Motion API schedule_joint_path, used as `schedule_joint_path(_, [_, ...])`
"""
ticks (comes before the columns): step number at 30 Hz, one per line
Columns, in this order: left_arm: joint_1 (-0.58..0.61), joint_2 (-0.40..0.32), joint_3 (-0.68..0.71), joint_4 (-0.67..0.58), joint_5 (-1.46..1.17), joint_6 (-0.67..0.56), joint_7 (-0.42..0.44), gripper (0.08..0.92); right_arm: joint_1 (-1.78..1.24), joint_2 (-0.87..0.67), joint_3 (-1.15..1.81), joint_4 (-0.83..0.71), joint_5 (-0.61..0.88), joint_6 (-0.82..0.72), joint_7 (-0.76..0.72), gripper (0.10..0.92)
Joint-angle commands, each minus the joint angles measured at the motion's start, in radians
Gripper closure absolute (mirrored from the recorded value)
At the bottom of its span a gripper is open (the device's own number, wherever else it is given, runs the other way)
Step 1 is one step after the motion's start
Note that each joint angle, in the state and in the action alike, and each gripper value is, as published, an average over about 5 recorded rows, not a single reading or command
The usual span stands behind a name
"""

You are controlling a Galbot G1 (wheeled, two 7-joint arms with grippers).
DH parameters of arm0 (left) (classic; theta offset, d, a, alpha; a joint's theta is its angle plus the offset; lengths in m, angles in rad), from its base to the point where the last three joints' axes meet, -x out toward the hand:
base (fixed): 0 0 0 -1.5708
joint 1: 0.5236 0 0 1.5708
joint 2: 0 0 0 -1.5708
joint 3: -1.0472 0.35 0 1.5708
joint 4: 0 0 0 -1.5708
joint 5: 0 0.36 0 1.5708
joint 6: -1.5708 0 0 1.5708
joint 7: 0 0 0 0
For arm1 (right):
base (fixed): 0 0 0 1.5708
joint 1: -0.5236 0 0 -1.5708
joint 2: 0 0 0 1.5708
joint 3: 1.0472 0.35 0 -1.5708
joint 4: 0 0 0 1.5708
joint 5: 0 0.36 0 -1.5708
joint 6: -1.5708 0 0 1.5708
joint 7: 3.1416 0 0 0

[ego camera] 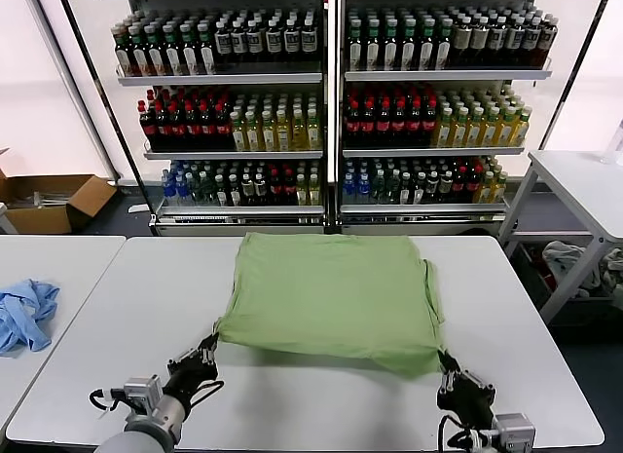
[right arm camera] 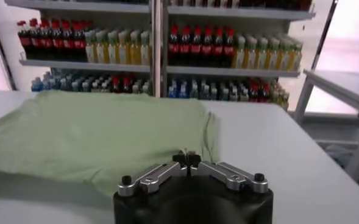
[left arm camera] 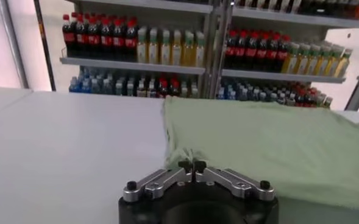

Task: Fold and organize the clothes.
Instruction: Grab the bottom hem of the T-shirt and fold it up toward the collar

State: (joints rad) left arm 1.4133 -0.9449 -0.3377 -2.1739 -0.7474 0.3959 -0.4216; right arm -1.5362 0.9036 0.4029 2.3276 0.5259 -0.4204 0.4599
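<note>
Blue fabric comes first at the far left: a small light blue garment (ego camera: 24, 315) lies crumpled on a separate white side table (ego camera: 58, 263). Next, on the near left of the main white table (ego camera: 127, 307), we see our left gripper (ego camera: 207, 347), its fingers pressed together and pinching the near left corner of the light green shirt (ego camera: 331, 292). From our left wrist view the fingertips (left arm camera: 192, 164) meet on a small bunched fold of that cloth. The shirt lies across the middle of the table with its back facing up, its far edge close to the table's far side and its near edge lifted slightly at both corners. On the near right, our right gripper (ego camera: 449, 370) pinches the shirt's near right corner, its fingers shut on the cloth. Beyond the table, shelves of bottled drinks (ego camera: 331, 102) span the far wall. Far right stands another white table (ego camera: 584, 180)
</note>
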Motion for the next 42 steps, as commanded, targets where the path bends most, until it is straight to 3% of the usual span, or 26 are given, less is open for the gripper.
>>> schedule_joint_path(1, [-0.311, -0.041, 0.11, 0.13, -0.007, 0.059, -0.006, 0.918, 0.317, -0.023, -0.044, -0.181, -0.014, -0.035, -0.121, 0.919])
schedule_joint_path(13, [-0.517, -0.147, 0.216, 0.378, 0.076, 0.116, -0.013, 0.918, 0.613, -0.003, -0.195, -0.49, -0.074, -0.064, -0.251, 0.919])
schedule_joint_path(31, [-0.565, -0.169, 0.232, 0.489, 0.146, 0.106, 0.005, 0.918, 0.706, 0.058, -0.267, -0.648, -0.154, -0.063, -0.291, 0.919])
schedule_joint_path(37, [-0.567, -0.169, 0.241, 0.511, 0.183, 0.105, 0.01, 0.91, 0.716, 0.083, -0.278, -0.658, -0.158, -0.068, -0.247, 0.811])
schedule_joint_path(42, [-0.563, -0.164, 0.237, 0.484, 0.197, 0.1, -0.002, 0.797, 0.732, 0.095, -0.278, -0.654, -0.17, -0.027, -0.214, 0.664])
